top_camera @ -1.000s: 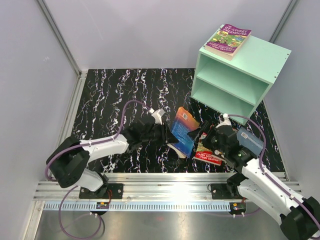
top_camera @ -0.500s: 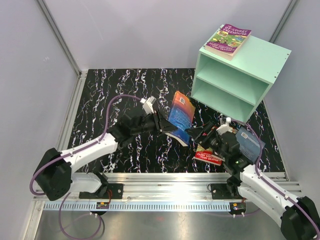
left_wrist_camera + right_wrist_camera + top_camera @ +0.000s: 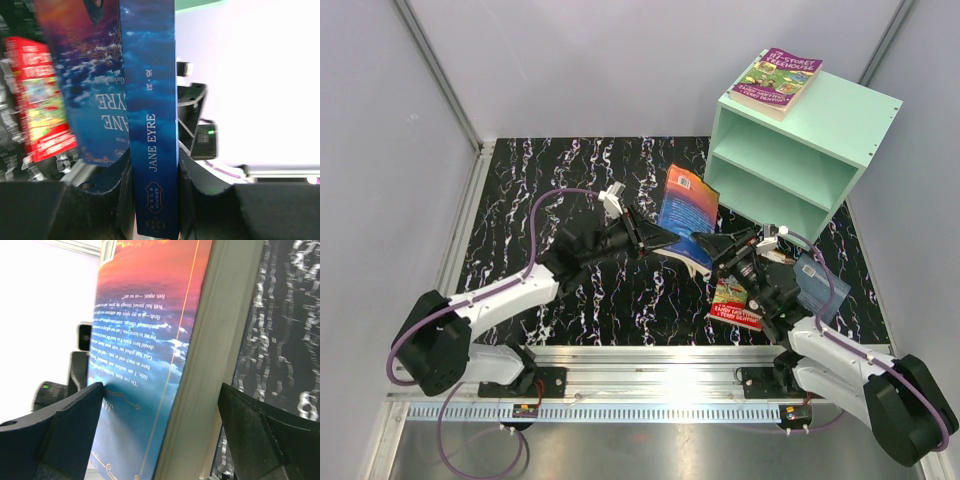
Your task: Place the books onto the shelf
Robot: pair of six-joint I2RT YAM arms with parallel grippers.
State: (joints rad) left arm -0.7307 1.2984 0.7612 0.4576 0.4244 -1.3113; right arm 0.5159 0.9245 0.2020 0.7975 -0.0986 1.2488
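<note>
Centre left: my left hand (image 3: 656, 242) is clenched on the spine of the blue-orange book (image 3: 688, 212), held on edge over the table (image 3: 550, 180); my right hand (image 3: 723, 247) is spread wide astride its page edge, gripping nothing. Lower right: red book (image 3: 735, 303) and another book (image 3: 817, 283) lie unshelved. Upper right: shelf (image 3: 845, 110), both compartments bare, purple-green book (image 3: 777, 82) on its top; I judge one placed, three left.

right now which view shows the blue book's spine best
Left wrist view: the blue book turns its spine to that camera, title readable, pinched by the left end effector. The top view shows only a tilted cover; the right wrist view shows the back cover and page edge.
</note>
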